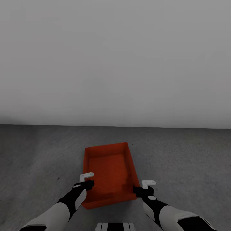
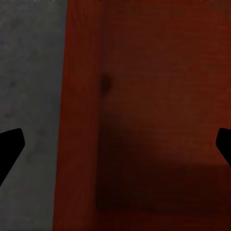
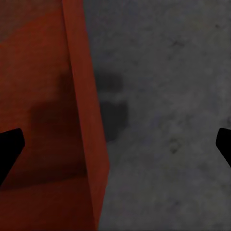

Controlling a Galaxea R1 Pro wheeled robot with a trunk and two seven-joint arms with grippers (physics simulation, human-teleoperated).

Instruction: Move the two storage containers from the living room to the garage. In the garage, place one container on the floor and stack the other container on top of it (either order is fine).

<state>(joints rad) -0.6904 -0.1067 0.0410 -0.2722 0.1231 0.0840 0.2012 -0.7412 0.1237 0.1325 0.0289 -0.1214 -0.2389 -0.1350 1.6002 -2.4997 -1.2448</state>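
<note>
Head view looks down on one orange-red storage container (image 1: 109, 173) sitting on the dark grey floor (image 1: 179, 160) of the garage, in front of a plain white wall (image 1: 115, 64). The bin lies open side up, its long axis running from near to far, slightly turned. The left gripper (image 1: 86, 180) hangs at the bin's near left corner, over its left wall. The right gripper (image 1: 146, 187) hangs at the near right corner, beside the right wall.

In the left wrist view, the left gripper (image 2: 115, 144) has its fingers spread wide apart, dark fingertips (image 2: 9, 147) at either edge of the picture, with the bin's wall and inner bottom (image 2: 144, 120) and a strip of floor (image 2: 29, 72) between them. Nothing is clamped.

In the right wrist view, the right gripper (image 3: 115, 144) likewise has its fingers spread, the bin's thin right wall (image 3: 89, 120) and the grey floor (image 3: 168, 120) lying between them; a soft shadow falls on both. Whether either fingertip touches the bin cannot be told.
</note>
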